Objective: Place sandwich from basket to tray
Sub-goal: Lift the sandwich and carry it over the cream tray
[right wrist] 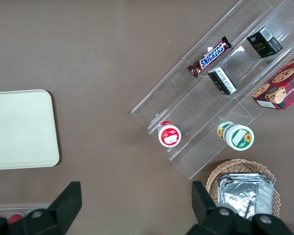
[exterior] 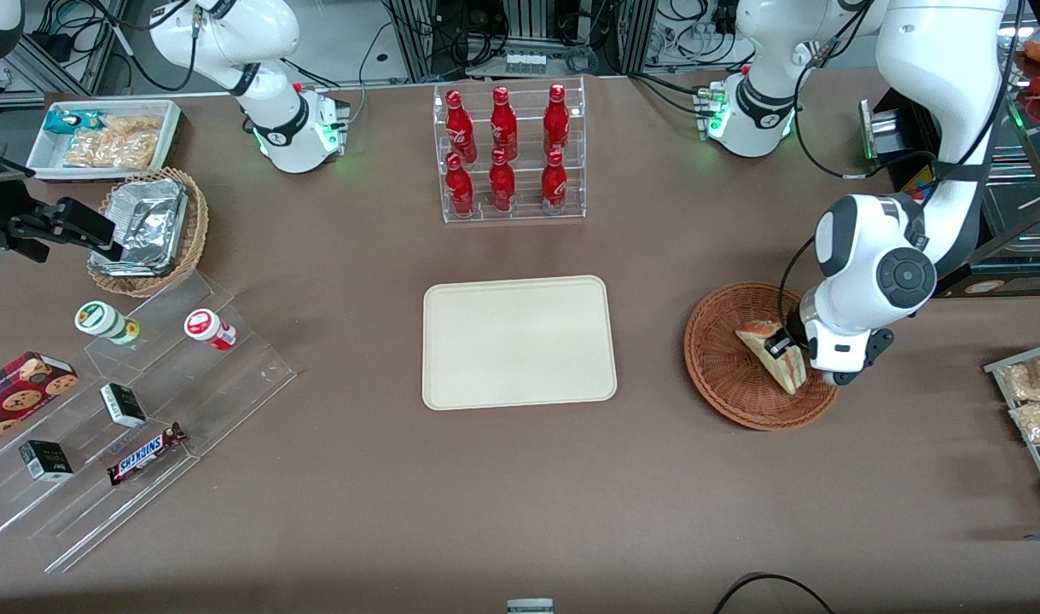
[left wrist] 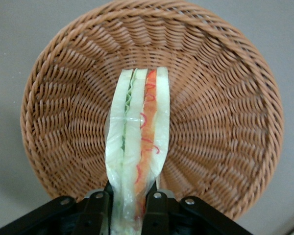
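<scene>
**Desk:** Front view first: where does the left arm's gripper (exterior: 786, 351) stand?

**Photographer:** Above the round reddish-brown woven wicker basket (exterior: 724, 375), toward the working arm's end of the brown table (exterior: 502, 503). Its two black fingers (left wrist: 156, 208) are clamped on one end of the triangular white-bread sandwich (exterior: 774, 354) with red and green filling. The wedge is tilted, its free end pointing toward the flat cream-beige rectangular tray (exterior: 520, 341).

**Desk:** What is hidden?

**Photographer:** The white wrist covers part of the basket's rim and the gripper body. Whether the sandwich touches the weave or hangs just above it, I cannot tell. From the wrist camera the fingers are cut off at the frame edge, and the sandwich's gripped end disappears between them; its layered edge faces the lens over the basket's ribbed floor.

**Desk:** And the setting?

**Photographer:** The tray lies mid-table, well apart from the basket. Farther from the front camera stands a clear acrylic rack of red bottles (exterior: 507, 153). Toward the parked arm's end sit a tiered clear acrylic display (exterior: 144, 426) with a Snickers bar (exterior: 147, 454), a lighter tan wicker basket of foil containers (exterior: 148, 230) and a white bin of snacks (exterior: 110, 136). Cables and metal framing line the room past the table edge.
</scene>
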Motion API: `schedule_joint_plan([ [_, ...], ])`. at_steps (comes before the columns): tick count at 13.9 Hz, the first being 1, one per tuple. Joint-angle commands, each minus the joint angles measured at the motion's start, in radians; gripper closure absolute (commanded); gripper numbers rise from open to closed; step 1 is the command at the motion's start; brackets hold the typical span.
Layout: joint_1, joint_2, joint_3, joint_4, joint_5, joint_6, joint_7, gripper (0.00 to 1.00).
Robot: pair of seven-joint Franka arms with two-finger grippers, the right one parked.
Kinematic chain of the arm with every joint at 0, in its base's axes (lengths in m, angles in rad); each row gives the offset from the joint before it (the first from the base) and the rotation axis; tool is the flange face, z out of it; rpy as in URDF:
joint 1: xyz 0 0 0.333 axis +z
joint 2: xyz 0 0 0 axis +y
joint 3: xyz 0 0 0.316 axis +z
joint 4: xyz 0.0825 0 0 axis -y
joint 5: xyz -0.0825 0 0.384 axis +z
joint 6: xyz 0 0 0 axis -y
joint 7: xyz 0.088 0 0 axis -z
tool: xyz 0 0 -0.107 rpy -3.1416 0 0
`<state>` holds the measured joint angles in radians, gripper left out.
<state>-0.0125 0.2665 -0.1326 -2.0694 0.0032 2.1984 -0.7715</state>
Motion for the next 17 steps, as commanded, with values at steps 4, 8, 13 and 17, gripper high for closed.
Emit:
schedule_joint_plan([
  [4, -0.188, 0.028, 0.002, 0.162, 0.012, -0.175, 0.075, 0.92],
  [8, -0.351, 0.167, 0.001, 0.337, 0.009, -0.233, -0.067, 1.00],
  [13, -0.471, 0.299, -0.022, 0.489, -0.006, -0.221, -0.078, 1.00],
  [17, -0.575, 0.407, -0.041, 0.600, -0.002, -0.163, -0.161, 1.00],
])
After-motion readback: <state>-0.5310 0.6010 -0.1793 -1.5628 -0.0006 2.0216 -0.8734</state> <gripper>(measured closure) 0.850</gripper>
